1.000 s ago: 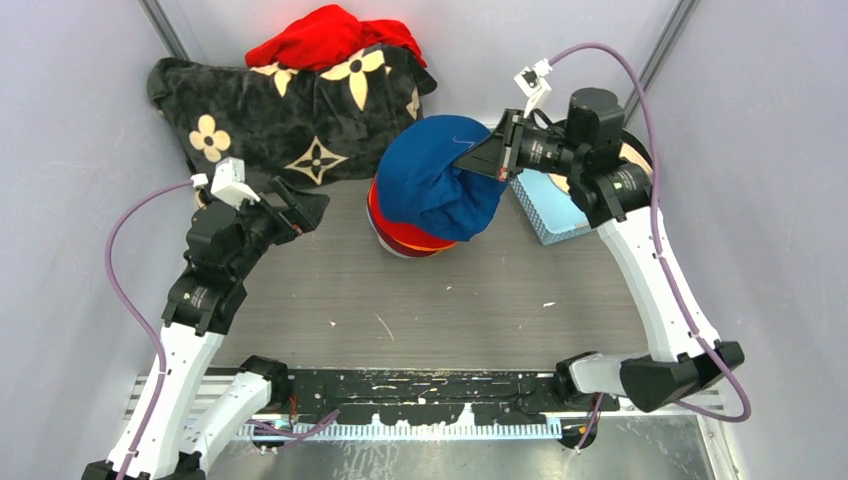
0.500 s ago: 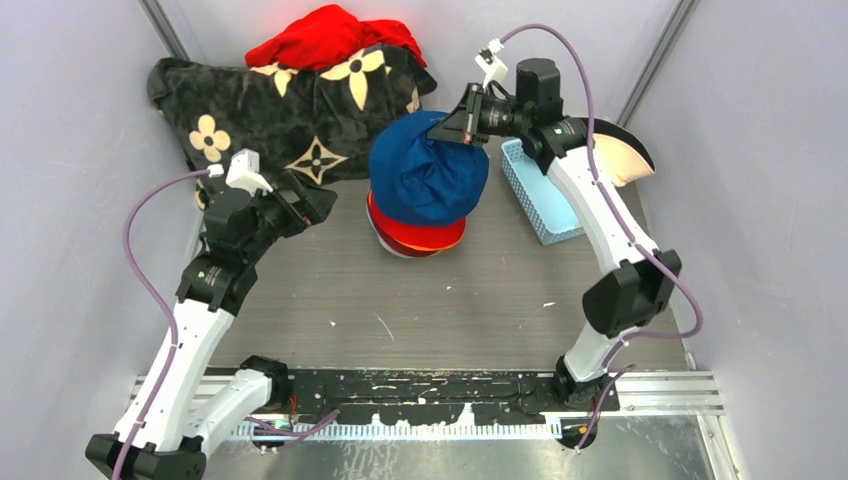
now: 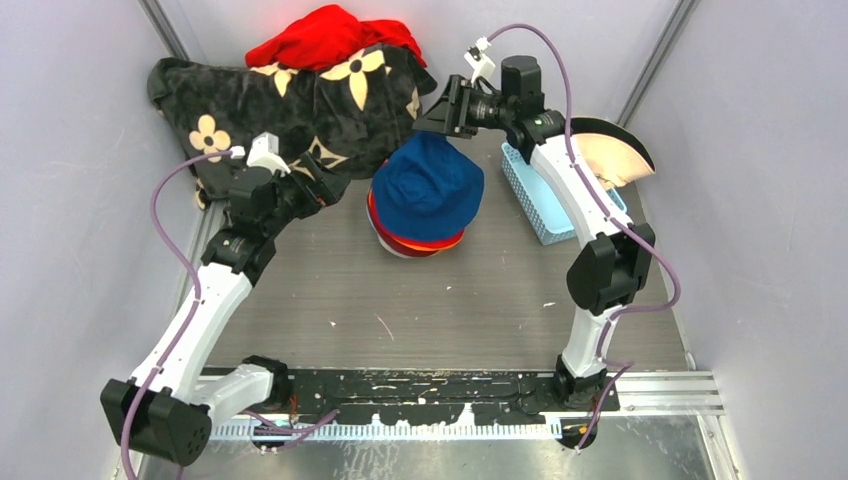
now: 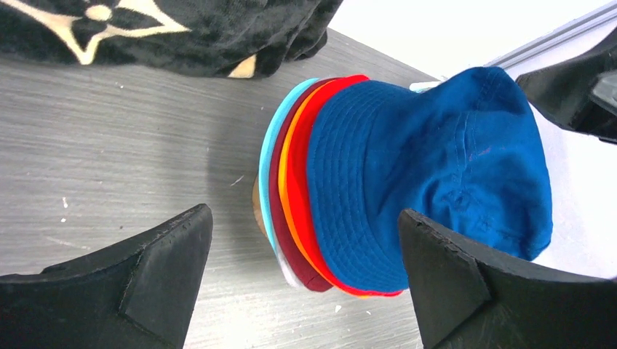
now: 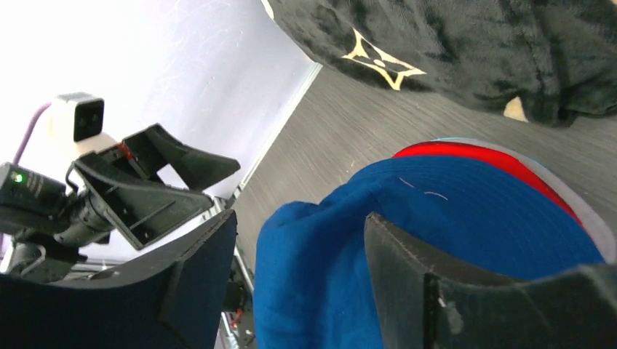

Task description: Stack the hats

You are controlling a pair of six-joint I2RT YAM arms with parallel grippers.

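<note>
One hat short of done, likely. Top view: finishing drop of royal blue hat (image 3: 428, 185) onto stack (image 3: 415, 240), right gripper (image 3: 440, 112) hovering at its far edge; cream hat (image 3: 612, 160) lying beside basket (image 3: 540, 205). Left wrist: holding left gripper (image 4: 304, 218) wide apart, facing stack, not touching. Right wrist: fingers spreading either side of blue crown, no pinch. Next: needing clean lift w/o snagging cloth.

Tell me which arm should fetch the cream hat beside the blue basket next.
Right. The cream hat lies beside the basket on the right arm's side; the left hand sits beyond the stack.
</note>
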